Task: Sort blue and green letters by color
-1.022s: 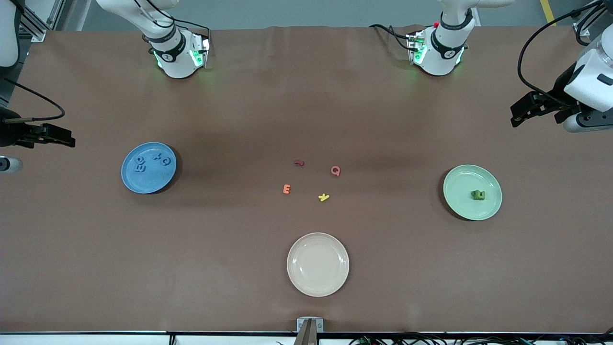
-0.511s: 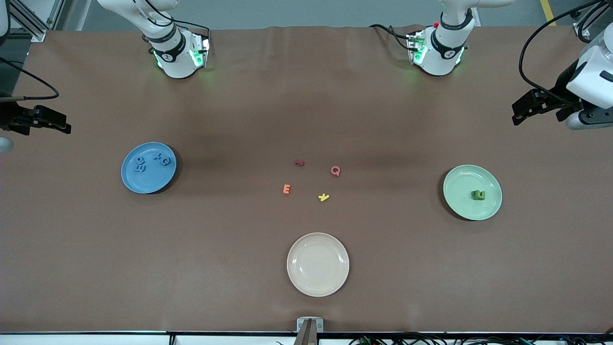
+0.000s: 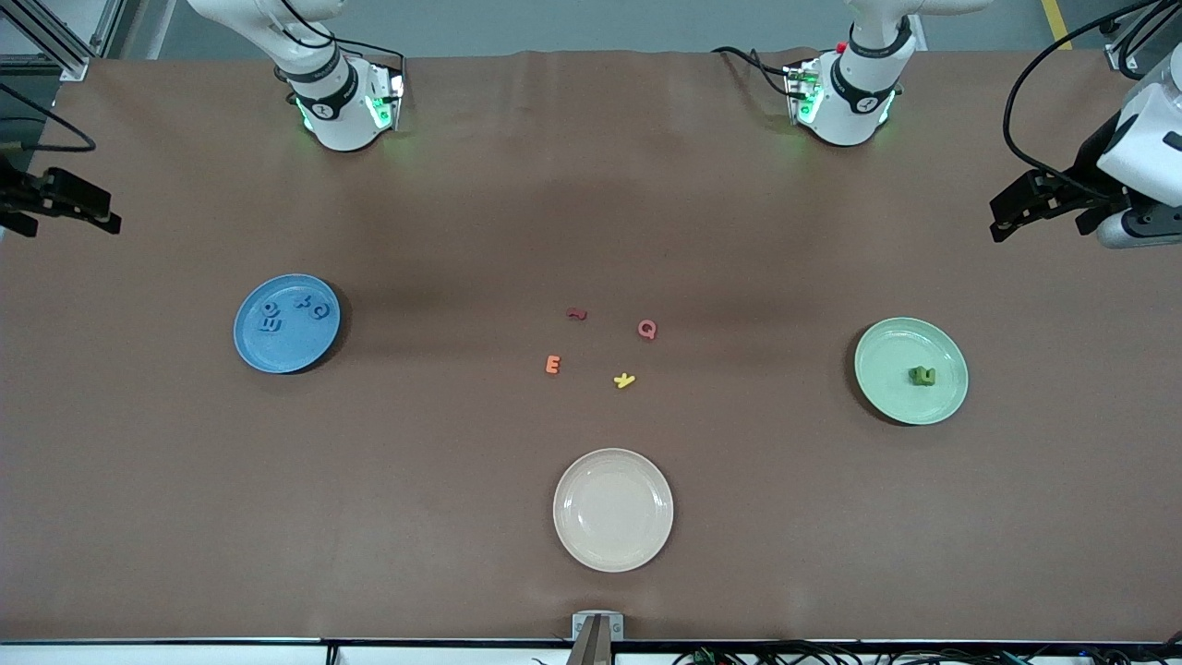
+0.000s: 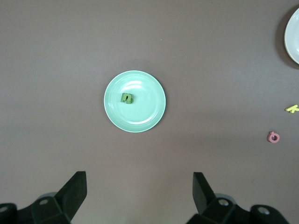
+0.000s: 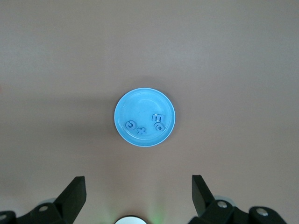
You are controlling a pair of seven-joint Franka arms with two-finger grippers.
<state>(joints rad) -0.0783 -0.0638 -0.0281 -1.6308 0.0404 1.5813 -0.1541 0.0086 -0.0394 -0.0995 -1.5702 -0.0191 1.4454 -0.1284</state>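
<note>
Both grippers hang high with nothing between their fingers. From the front camera, the left gripper (image 3: 1016,211) is over the table's edge at the left arm's end, fingers spread and empty, and the right gripper (image 3: 88,205) is over the edge at the right arm's end, likewise spread and empty. The blue letters (image 3: 294,312) lie on the blue plate (image 3: 263,351) toward the right arm's end; a green heap sits on the green plate (image 3: 886,392) toward the left arm's end. Between the two plates, on the bare brown table (image 3: 416,517), lie a dark red squiggle (image 3: 576,314), a pink Q (image 3: 647,329), an orange E (image 3: 552,365) and a yellow k (image 3: 624,380). A white plate (image 3: 613,510) nearer the camera holds nothing.

In the left wrist view, the open fingers (image 4: 70,193) frame the green plate (image 4: 149,116) with its green heap (image 4: 126,98) from well above; how many letters make up the heap cannot be told.

In the right wrist view, the spread fingers (image 5: 74,193) look down on the blue plate (image 5: 135,105), where the blue letters (image 5: 145,125) lie flat and apart.

By the look of it the sorting is done. The risk from here is small: a nudge to the green plate could tip its heap over the rim, and any further descent toward the middle could scatter the four leftover pieces, which belong to neither colour
</note>
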